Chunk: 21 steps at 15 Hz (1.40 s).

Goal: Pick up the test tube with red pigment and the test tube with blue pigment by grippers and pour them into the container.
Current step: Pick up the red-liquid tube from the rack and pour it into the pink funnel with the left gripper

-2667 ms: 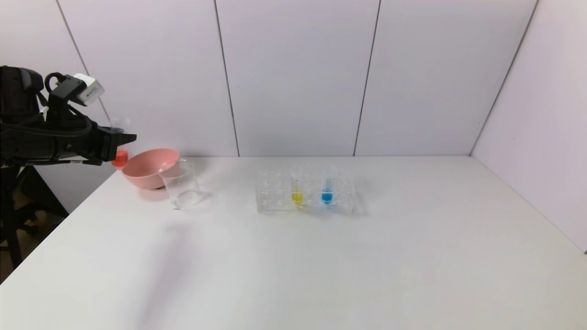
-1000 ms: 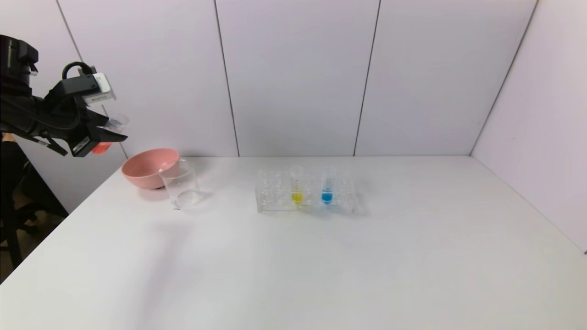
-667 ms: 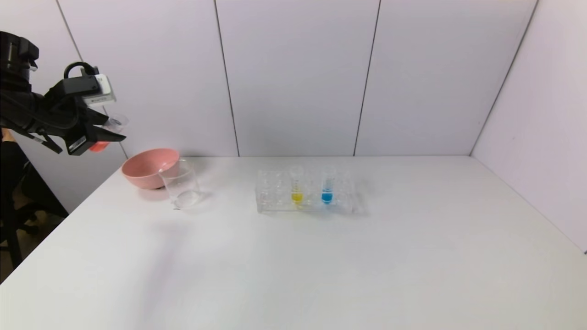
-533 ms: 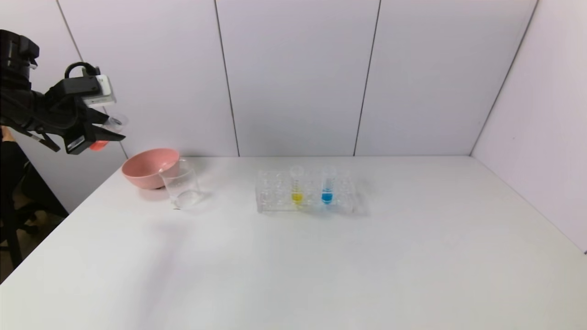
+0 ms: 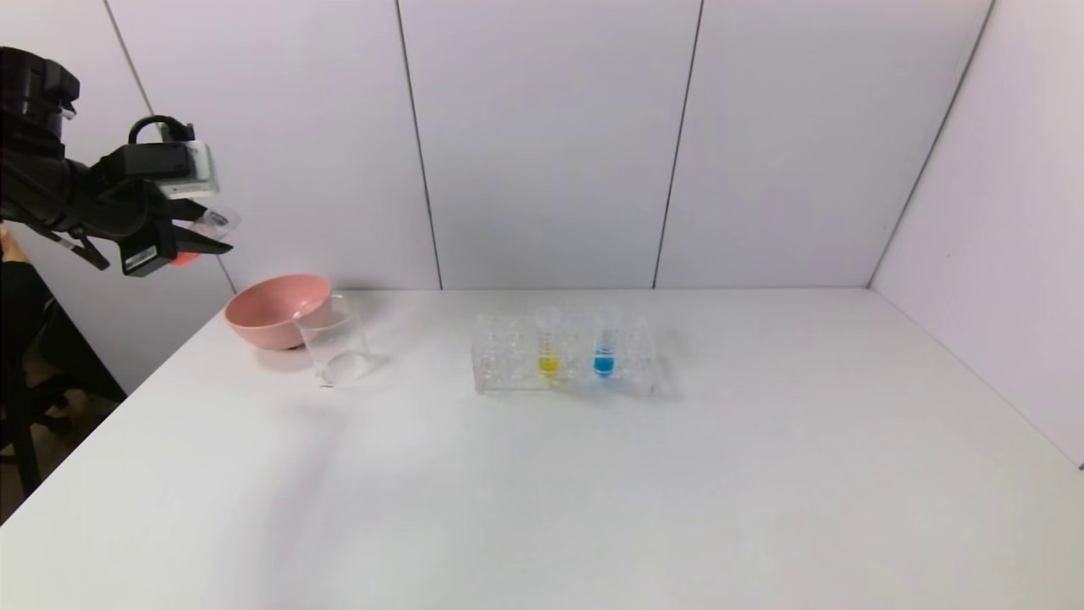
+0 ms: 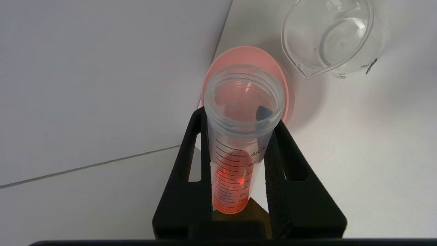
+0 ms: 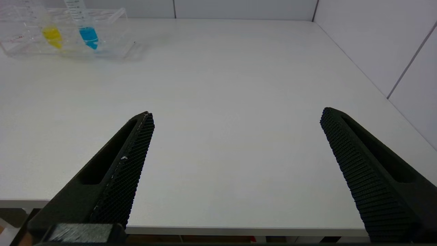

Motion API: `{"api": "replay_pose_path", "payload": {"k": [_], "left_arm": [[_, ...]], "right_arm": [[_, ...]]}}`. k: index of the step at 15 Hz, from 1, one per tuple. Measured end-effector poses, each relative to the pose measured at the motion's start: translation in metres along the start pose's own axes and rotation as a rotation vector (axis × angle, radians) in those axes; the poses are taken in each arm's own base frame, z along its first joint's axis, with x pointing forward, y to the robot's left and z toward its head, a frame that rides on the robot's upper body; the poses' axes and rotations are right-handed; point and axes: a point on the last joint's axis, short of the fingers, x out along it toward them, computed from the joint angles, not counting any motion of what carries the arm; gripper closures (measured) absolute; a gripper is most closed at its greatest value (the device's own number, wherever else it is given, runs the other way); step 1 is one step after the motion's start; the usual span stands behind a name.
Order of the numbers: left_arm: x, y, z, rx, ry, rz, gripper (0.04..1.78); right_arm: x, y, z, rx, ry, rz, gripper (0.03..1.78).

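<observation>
My left gripper (image 5: 201, 243) hangs high at the far left, above and left of the pink bowl, shut on the test tube with red pigment (image 5: 212, 224). In the left wrist view the tube (image 6: 235, 160) sits tilted between the black fingers (image 6: 191, 164), red liquid low inside, open mouth facing the bowl. The container, a clear beaker (image 5: 334, 343) (image 6: 329, 37), stands empty beside the bowl. The test tube with blue pigment (image 5: 604, 347) (image 7: 85, 29) stands upright in the rack. My right gripper (image 7: 238, 114) is open over the table's near edge, holding nothing.
The pink bowl (image 5: 271, 309) (image 6: 245, 54) stands close to the beaker at the table's back left. A clear rack (image 5: 508, 360) (image 7: 114, 25) at mid table also holds a yellow-liquid tube (image 5: 549, 347) (image 7: 51, 34). White walls stand behind and to the right.
The left gripper has rotated, tipping the red tube from upright to slanted. In the last second it crept slightly up and right.
</observation>
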Motion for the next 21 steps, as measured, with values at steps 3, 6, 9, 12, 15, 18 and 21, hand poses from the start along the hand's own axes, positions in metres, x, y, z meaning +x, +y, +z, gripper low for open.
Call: {"api": "replay_pose_path", "payload": {"k": [3,6,9,12,15,18,21], "left_arm": [[0.003,0.001,-0.002,0.052,0.004,-0.022,1.37],[0.011,0.001,-0.004,0.088,0.003,-0.042,1.37],[0.02,-0.001,0.0,0.096,0.003,-0.057,1.37],[0.026,-0.003,0.005,0.105,0.008,-0.072,1.37],[0.033,-0.006,0.01,0.118,0.055,-0.078,1.37],[0.037,-0.008,0.012,0.114,0.082,-0.093,1.37],[0.04,-0.01,0.015,0.113,0.129,-0.1,1.37]], "right_arm": [[0.0,0.0,0.0,0.0,0.0,0.0,0.04],[0.0,0.0,0.0,0.0,0.0,0.0,0.04],[0.0,0.0,0.0,0.0,0.0,0.0,0.04],[0.0,0.0,0.0,0.0,0.0,0.0,0.04],[0.0,0.0,0.0,0.0,0.0,0.0,0.04],[0.0,0.0,0.0,0.0,0.0,-0.001,0.04],[0.0,0.0,0.0,0.0,0.0,0.0,0.04]]}}
